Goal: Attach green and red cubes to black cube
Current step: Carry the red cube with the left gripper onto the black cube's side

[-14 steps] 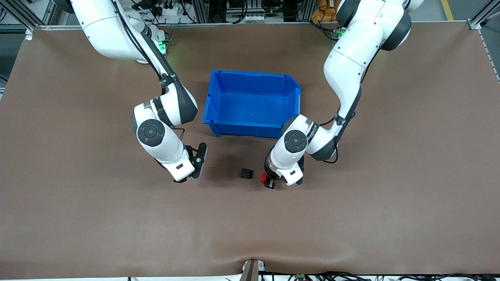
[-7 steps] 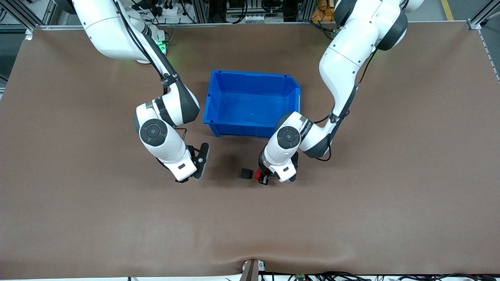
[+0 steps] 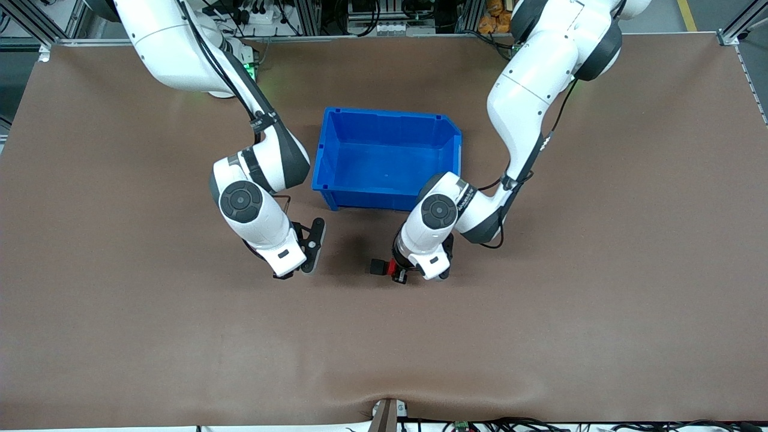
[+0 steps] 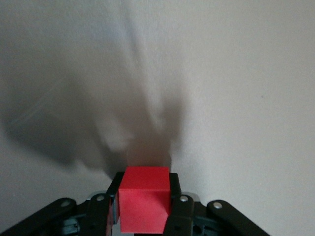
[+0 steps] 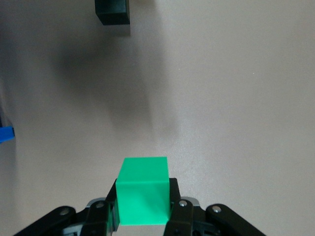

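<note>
Left gripper [image 3: 401, 273], low over the brown worktop [image 3: 540, 336], with its fingers [image 4: 177, 209] clamped on opposite faces of the red cube [image 3: 394, 269]. In the front view the red cube sits just beside the black cube [image 3: 377, 267], which rests on the worktop at the right-arm side of these fingers; whether the two cubes touch cannot be told. In the left wrist view the red cube [image 4: 143, 205] fills the space between the fingers, with only bare shadowed surface ahead of it.

Right gripper [image 3: 300, 267], well above the worktop toward the right arm's end, with its fingers [image 5: 178, 212] clenched on the green cube [image 5: 143, 197], which shows only in the right wrist view. From these fingers the black cube [image 5: 112, 12] lies well ahead, cut by the picture's edge, and the run of worktop between green cube and black cube is bare.

Blue bin [image 3: 331, 156], farther from the front camera than both pairs of fingers and the black cube. Its nearer wall stands near the left arm's wrist; a corner of it [image 5: 6, 133] shows at the edge of the right wrist view. The broad part of the worktop nearer the front camera than the fingers carries nothing, out to its front edge.
</note>
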You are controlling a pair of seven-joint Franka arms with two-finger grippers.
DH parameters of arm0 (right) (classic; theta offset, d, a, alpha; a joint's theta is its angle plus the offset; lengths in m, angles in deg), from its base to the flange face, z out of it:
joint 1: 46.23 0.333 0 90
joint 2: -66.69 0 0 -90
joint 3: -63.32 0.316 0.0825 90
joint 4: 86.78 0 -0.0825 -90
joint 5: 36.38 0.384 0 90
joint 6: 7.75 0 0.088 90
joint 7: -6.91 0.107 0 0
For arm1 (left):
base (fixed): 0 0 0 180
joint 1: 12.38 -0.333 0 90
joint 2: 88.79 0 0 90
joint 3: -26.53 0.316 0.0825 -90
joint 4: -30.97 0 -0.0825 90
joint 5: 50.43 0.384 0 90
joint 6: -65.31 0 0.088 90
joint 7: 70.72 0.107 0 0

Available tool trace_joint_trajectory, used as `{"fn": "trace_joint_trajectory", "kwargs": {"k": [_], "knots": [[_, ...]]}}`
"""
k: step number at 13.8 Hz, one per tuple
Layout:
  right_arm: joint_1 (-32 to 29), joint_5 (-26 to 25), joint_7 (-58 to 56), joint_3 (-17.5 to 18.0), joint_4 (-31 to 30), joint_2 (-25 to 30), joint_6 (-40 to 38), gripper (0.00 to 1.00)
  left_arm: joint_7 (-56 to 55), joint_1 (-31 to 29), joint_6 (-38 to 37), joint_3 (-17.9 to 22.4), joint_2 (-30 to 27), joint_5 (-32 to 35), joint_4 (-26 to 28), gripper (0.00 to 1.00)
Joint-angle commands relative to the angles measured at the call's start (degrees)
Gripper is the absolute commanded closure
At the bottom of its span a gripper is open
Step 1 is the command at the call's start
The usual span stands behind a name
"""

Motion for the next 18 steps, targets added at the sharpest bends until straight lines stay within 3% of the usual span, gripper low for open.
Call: {"fn": "trace_joint_trajectory", "kwargs": {"k": [1, 9, 13, 17, 18], "knots": [[0.39, 0.73, 0.29, -0.4, 1.38, -0.75, -0.49, 1.0, 0.24, 1.06, -0.5, -0.23, 2.77, -1.87, -3.36, 1.0], [0.56, 1.0, 0.82, -0.4, 1.47, -1.36, -0.14, 1.0, -5.11, 1.68, -1.03, 0.65, 3.04, -1.69, -3.02, 1.0], [2.84, 0.3, 8.98, -0.4, 1.73, -3.55, 0.92, 1.0, -14.5, 1.94, -3.75, 0.48, 2.68, -1.87, -3.01, 1.0], [4.68, 0.21, 9.52, -0.4, 9.79, -9.35, 1.09, 1.0, -18.31, 1.94, -7.71, -0.05, 2.68, -2.4, -3.01, 1.0], [5.13, 0.21, 9.52, -0.4, 11.21, -10.66, 1.09, 1.0, -18.31, 1.94, -7.71, -0.05, 2.68, -2.4, -3.01, 0.9]]}}
